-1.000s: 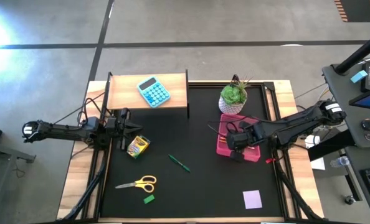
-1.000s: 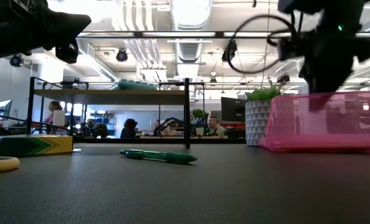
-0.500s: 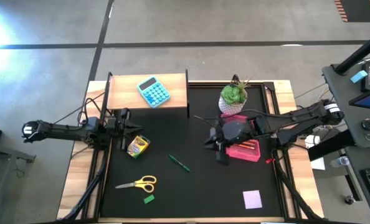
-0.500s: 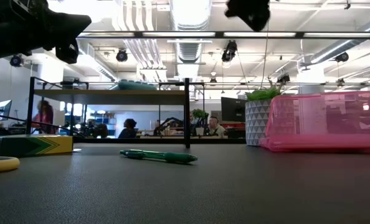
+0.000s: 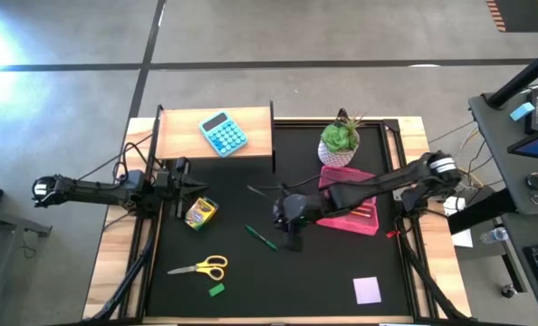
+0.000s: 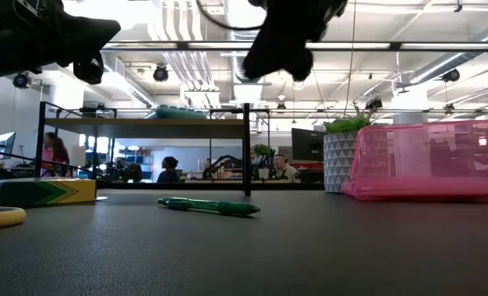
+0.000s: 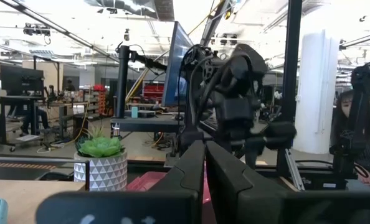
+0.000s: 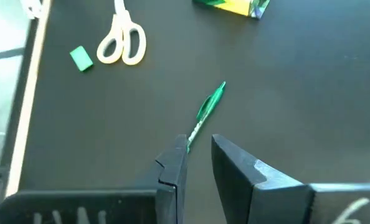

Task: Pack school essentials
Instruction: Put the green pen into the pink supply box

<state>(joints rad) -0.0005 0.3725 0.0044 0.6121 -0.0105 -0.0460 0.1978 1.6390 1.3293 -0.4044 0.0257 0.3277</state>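
A green pen (image 5: 261, 237) lies on the black mat, also seen in the right wrist view (image 8: 208, 109). My right gripper (image 5: 293, 241) hovers just to the pen's right, above the mat, open by a narrow gap (image 8: 198, 152) with nothing in it. Yellow-handled scissors (image 5: 201, 267), a green eraser (image 5: 216, 290) and a crayon box (image 5: 199, 212) lie at the left, and a lilac notepad (image 5: 367, 290) lies near the right front. A pink box (image 5: 350, 217) stands behind my right arm. My left gripper (image 5: 193, 188) waits shut at the left edge.
A light-blue calculator (image 5: 224, 133) sits on a wooden shelf (image 5: 255, 136) at the far left. A potted plant (image 5: 340, 142) stands just beyond the pink box. Bare mat lies between the pen and the notepad.
My right gripper has risen from the pink box and swung toward the table's left, over the mat, to a spot beside the green pen. It has tipped as it went. The things on the mat have stayed where they were.
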